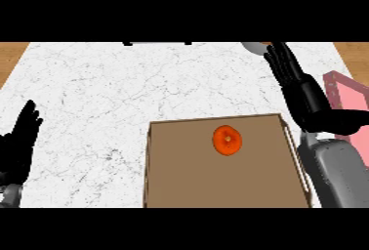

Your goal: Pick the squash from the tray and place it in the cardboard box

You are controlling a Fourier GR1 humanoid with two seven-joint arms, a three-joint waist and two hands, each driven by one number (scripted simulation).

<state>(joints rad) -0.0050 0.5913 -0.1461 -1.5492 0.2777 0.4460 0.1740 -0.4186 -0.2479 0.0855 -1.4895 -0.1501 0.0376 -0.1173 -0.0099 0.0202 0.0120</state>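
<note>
Inside the cardboard box (173, 166), toward its far side, the orange squash (227, 140) lay on the brown floor; the right hand (302, 93) stretched over the marble counter (108, 97) beside the pink tray (346, 95), fingers straight and holding nothing; the left hand (18, 141) rested at the left edge, fingers up and relaxed.

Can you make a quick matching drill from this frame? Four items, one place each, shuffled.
Items:
1. squash
2. left hand
3. right hand
4. pink tray

Places:
A. right edge of the counter
B. inside the cardboard box
C. open, above the box's far right corner
D. open, at the view's left edge

Pairs: 1-B, 2-D, 3-C, 4-A
</note>
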